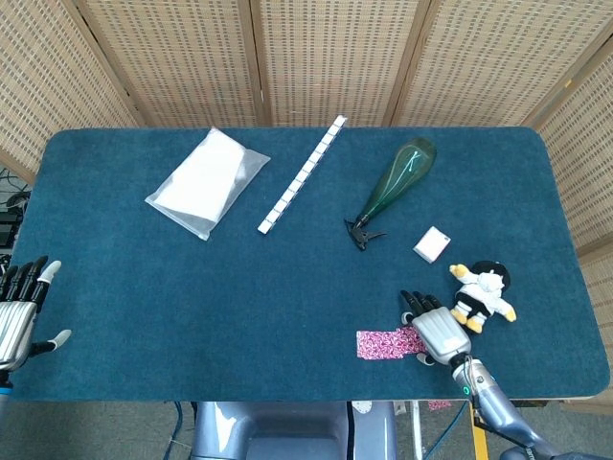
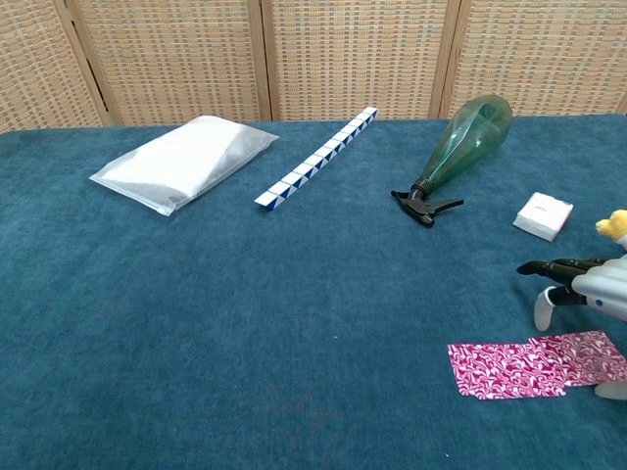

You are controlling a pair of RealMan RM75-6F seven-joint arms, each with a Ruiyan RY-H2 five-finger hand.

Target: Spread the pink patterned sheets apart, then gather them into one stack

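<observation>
there, right hand [image 2: 596,286] rests on overlapping pink patterned sheets [image 2: 529,365], holding nothing

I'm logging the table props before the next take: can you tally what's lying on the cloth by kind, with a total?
Pink patterned sheets: 2 visible, overlapping
Clear plastic bag: 1
Blue-and-white segmented strip: 1
Green spray bottle: 1
Small white block: 1
Plush toy: 1
Total: 7
</observation>
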